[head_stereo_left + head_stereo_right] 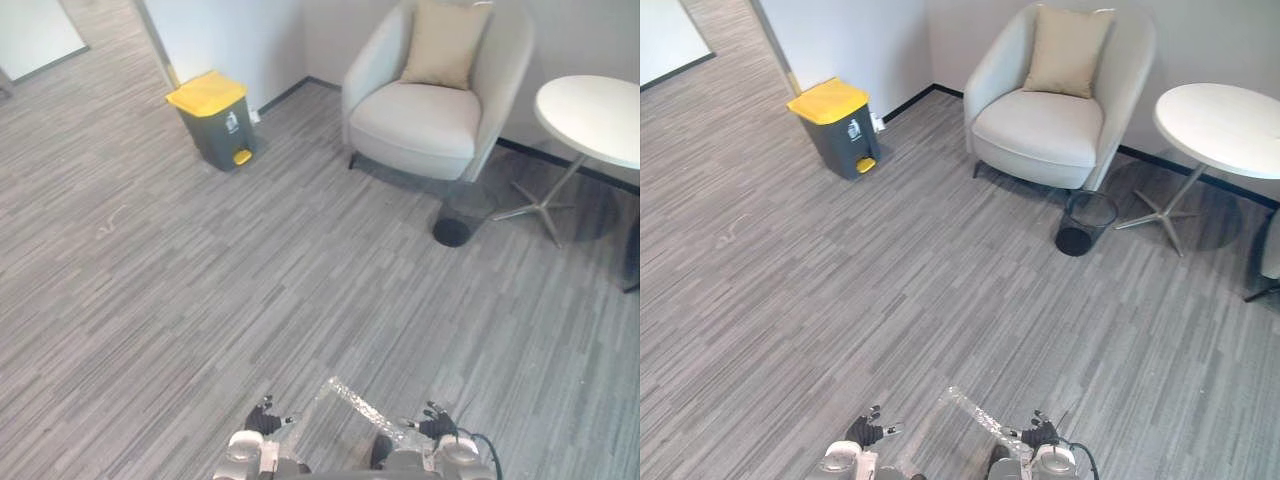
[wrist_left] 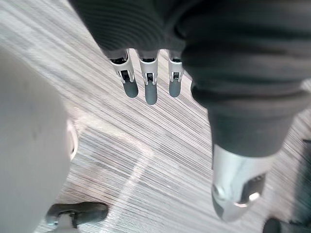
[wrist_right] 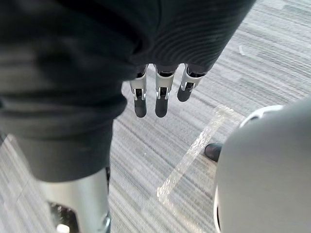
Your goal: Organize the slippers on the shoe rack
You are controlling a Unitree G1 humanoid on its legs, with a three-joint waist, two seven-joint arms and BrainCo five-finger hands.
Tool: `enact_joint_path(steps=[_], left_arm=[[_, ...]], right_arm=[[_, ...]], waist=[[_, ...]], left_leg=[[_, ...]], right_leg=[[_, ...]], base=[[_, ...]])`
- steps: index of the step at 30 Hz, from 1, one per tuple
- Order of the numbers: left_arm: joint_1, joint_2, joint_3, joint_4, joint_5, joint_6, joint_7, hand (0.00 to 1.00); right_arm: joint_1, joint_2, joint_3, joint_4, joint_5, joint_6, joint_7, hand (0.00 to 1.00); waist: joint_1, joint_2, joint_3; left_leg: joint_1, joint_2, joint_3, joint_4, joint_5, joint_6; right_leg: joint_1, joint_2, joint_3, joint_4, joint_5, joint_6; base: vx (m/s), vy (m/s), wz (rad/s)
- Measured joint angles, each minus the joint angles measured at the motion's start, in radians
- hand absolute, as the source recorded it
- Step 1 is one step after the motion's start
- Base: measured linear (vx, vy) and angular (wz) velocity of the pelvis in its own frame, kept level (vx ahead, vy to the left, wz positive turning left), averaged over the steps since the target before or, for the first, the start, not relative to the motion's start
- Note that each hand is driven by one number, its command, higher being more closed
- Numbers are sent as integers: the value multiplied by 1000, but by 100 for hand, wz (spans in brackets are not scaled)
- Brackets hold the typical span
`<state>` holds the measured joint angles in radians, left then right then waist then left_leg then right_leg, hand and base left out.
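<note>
Hanging above the grey striped carpet floor (image 1: 200,300), the left hand (image 2: 150,92) and the right hand (image 3: 161,102) both show straight, relaxed fingers that hold and touch nothing. A strip of clear tape (image 1: 355,405) lies on the floor between them. A dark grey pedal bin with a yellow lid (image 1: 215,120) stands well apart.

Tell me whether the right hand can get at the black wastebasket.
Probably not. The right hand hangs at the robot's side, while the wastebasket stands well off across the floor beside the armchair. Nothing blocks it; walking closer comes first.
</note>
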<state>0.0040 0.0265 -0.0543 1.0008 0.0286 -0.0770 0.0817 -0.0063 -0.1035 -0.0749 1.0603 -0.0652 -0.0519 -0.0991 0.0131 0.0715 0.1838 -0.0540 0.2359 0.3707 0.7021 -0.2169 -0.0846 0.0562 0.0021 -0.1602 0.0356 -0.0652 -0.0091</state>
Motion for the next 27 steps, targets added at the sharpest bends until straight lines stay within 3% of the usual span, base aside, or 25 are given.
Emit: enact_joint_path(steps=[2, 3, 4, 5, 7, 8, 9, 11, 12, 13, 16, 17, 21, 24, 27], left_arm=[[4, 3, 1, 2, 0, 0, 1, 0], [4, -2, 8, -1, -1, 1, 0, 0], [3, -3, 8, -5, -1, 1, 0, 0], [3, -2, 8, -17, -2, -2, 2, 0], [5, -2, -1, -27, -3, -4, 2, 0], [9, -4, -4, -24, -3, -4, 2, 0], [8, -2, -3, -24, -3, -3, 2, 0], [7, 17, -3, -11, -3, -3, 4, 0], [8, 35, -1, -8, -3, -3, 4, 0], [8, 42, -2, -8, -3, -2, 4, 0], [13, 58, -4, 16, -13, 2, 4, 0], [7, 60, -7, 32, -13, 3, 4, 0], [10, 59, -11, 33, -14, 3, 3, 0], [8, 51, -3, 50, -17, 3, 3, 0], [16, 39, 1, 55, -22, 4, 5, 0]], right_arm=[[-1, -3, 2, -3, 1, 1, -1, 0], [-13, -14, 0, -1, 6, 2, -5, 0], [-13, -16, -1, -1, 7, 2, -7, 0], [-13, -17, -2, 0, 9, 2, -11, 0], [-8, -18, -4, 0, 10, 2, -13, 0], [4, -22, -5, 2, 18, 1, -15, 0], [5, -19, -8, 3, 20, 2, -16, 0], [11, 11, -20, 1, 24, 1, -16, 0], [10, 23, -23, 9, 23, 1, -17, 0], [10, 26, -23, 14, 23, 1, -17, 0], [10, 35, -36, 16, 23, 0, -13, 0], [6, 36, -41, 12, 23, -5, -10, 0], [8, 36, -42, 18, 8, -8, -7, 0], [9, 27, -55, 24, -3, -8, -8, 0], [27, 22, -70, 29, -3, -6, -9, 0]], waist=[[4, 7, 3], [3, 4, 5], [4, 0, 7], [5, -14, 16], [15, -10, 14], [24, 12, 7], [25, 9, 5], [26, -22, -8], [31, -47, -5], [33, -54, -6], [33, -75, -14], [19, -71, -13], [15, -66, -17], [19, -48, -33], [20, -37, -57]], left_leg=[[-34, 6, -42, 83, 8, 27], [-34, -56, -134, 43, -55, 27], [-35, -84, -162, 14, -73, 28], [-37, -144, -229, -68, -104, 28], [-27, -202, -349, -313, -71, -2], [-9, -189, -370, -395, 21, 30], [-4, -191, -360, -395, 20, 32], [9, -201, -313, -407, -1, 47], [34, -207, -278, -425, -11, 55], [46, -211, -267, -438, -12, 57], [109, -229, -217, -489, -4, 77], [133, -234, -217, -492, -4, 78], [166, -240, -220, -495, -4, 78], [174, -249, -217, -509, -3, 78], [197, -256, -216, -510, -3, 77]], right_leg=[[12, 15, 54, -2, 4, -11], [11, 4, 116, 2, 6, -14], [11, -4, 132, 3, 8, -17], [11, -22, 171, 7, 12, -21], [7, -32, 228, 9, 12, 9], [6, -8, 260, 0, 10, 33], [11, -8, 265, -3, 12, 40], [13, -25, 300, -8, 18, 59], [-6, -32, 332, 34, -4, 68], [-13, -36, 338, 56, -18, 68], [-97, -50, 292, 247, -85, 98], [-112, -69, 201, 311, -97, 111], [-90, -108, 27, 313, -103, 89], [-58, -107, -5, 242, -88, 57], [17, -102, -19, 111, -50, 74]], base=[[65, 67, -108], [90, 97, -107], [92, 142, -108], [21, 141, -83], [54, 223, -109], [74, 197, -89], [133, 231, -69], [161, 183, -55], [128, 104, -57], [163, 116, -63], [188, 94, -46], [175, 73, -4], [169, 52, 0], [154, 60, -14], [125, 65, -24]])
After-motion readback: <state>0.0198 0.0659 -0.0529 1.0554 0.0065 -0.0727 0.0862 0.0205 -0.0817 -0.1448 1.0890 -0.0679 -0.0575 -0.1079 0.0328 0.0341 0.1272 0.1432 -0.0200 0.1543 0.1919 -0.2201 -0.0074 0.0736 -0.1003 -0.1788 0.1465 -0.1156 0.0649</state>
